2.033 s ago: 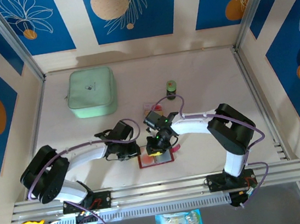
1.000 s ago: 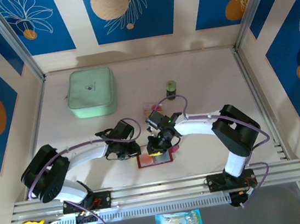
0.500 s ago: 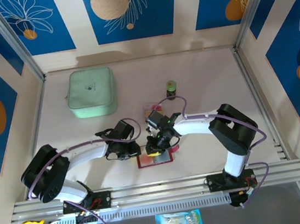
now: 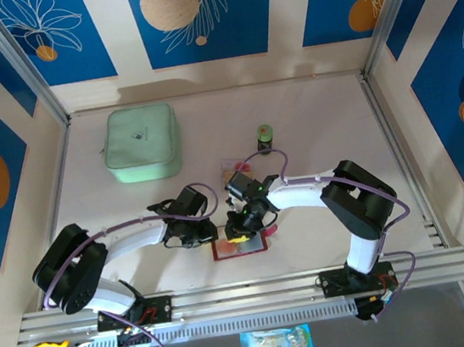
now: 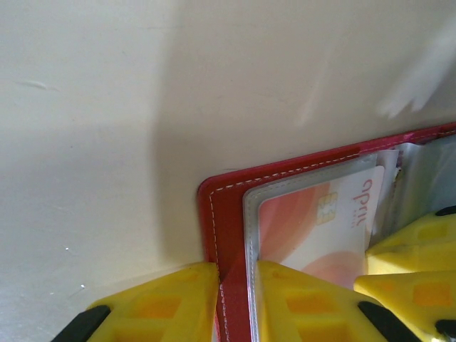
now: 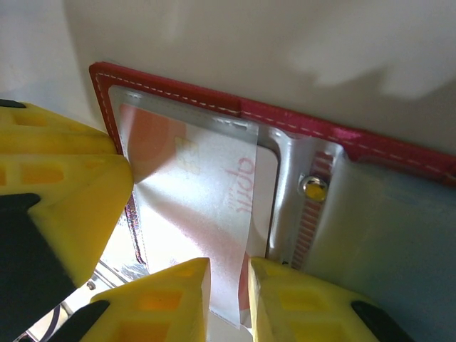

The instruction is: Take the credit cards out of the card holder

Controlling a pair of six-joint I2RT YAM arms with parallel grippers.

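The place is a robot test cell in a lab; a pale table (image 4: 312, 129) is boxed in by blue leaf-print panels (image 4: 201, 15) set between aluminium posts (image 4: 21, 68). The left arm (image 4: 129, 234) and right arm (image 4: 319, 188) are bolted to a metal rail (image 4: 248, 293) at its near edge; purple cables (image 4: 404, 275) loop from them.
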